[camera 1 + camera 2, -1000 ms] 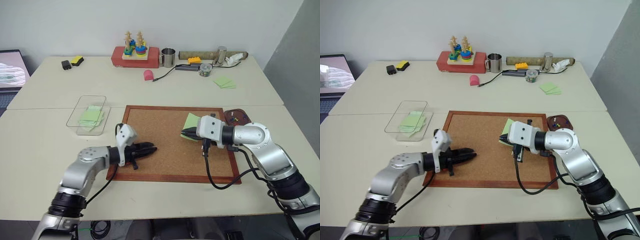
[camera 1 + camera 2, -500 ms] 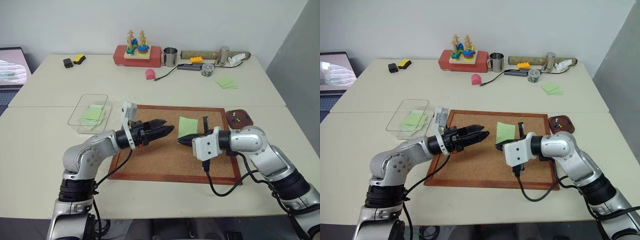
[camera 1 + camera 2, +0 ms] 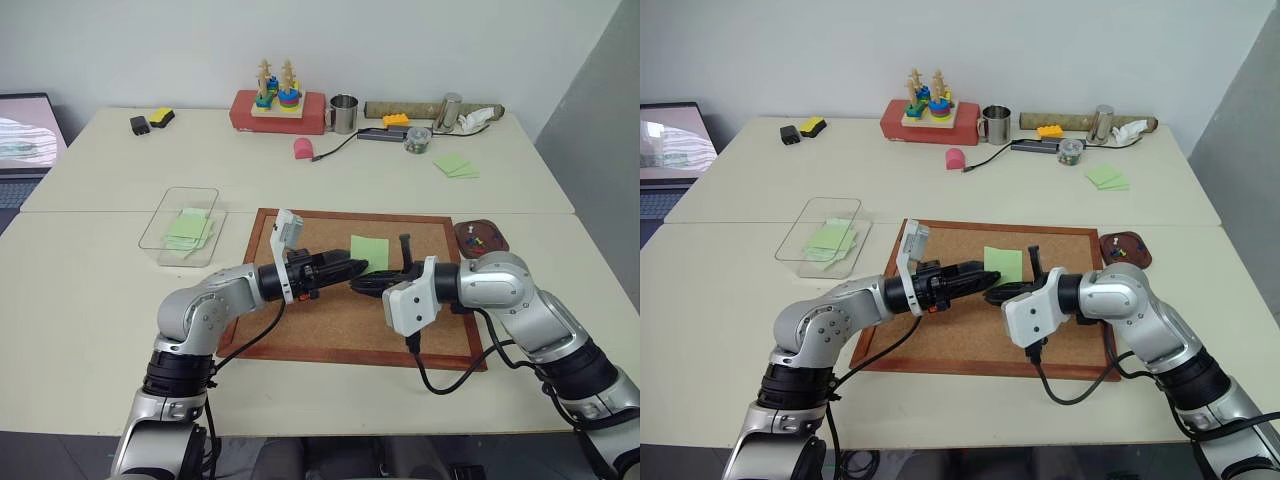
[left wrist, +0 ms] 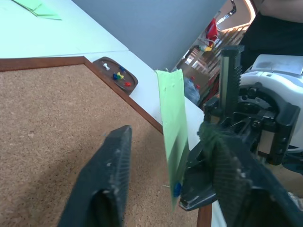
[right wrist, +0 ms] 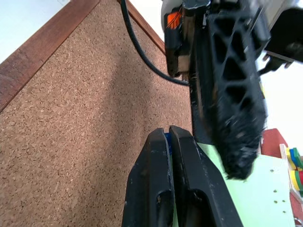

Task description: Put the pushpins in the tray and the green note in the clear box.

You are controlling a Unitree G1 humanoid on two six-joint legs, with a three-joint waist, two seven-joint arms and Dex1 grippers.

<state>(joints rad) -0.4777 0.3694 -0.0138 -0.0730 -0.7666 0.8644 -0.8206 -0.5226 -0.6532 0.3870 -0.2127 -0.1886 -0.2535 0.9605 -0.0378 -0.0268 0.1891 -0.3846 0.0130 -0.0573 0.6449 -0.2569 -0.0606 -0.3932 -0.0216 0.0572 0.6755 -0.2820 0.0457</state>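
The green note point(image 3: 369, 250) stands on edge above the corkboard point(image 3: 330, 330), with a blue pushpin point(image 4: 176, 189) stuck through its lower corner. My right gripper point(image 5: 169, 130) is shut on that pushpin and points left. My left gripper point(image 3: 358, 267) comes in from the left and is open, one finger point(image 4: 111, 170) on each side of the note with a gap on both sides. The tray point(image 3: 462, 245) sits at the board's right edge with several pushpins point(image 4: 118, 75) in it. The clear box point(image 3: 160, 215) lies left of the board and holds green notes point(image 3: 187, 228).
A loose stack of green notes point(image 3: 455, 165) lies at the back right. Along the far edge stand a metal cup point(image 3: 341, 113), a red box with a stacking toy point(image 3: 278, 108) and a cable. A laptop point(image 3: 25, 135) sits at the far left.
My left gripper has swung right and up across the board until its fingers straddle the note. My right gripper has rolled, turning the note upright, and barely shifted.
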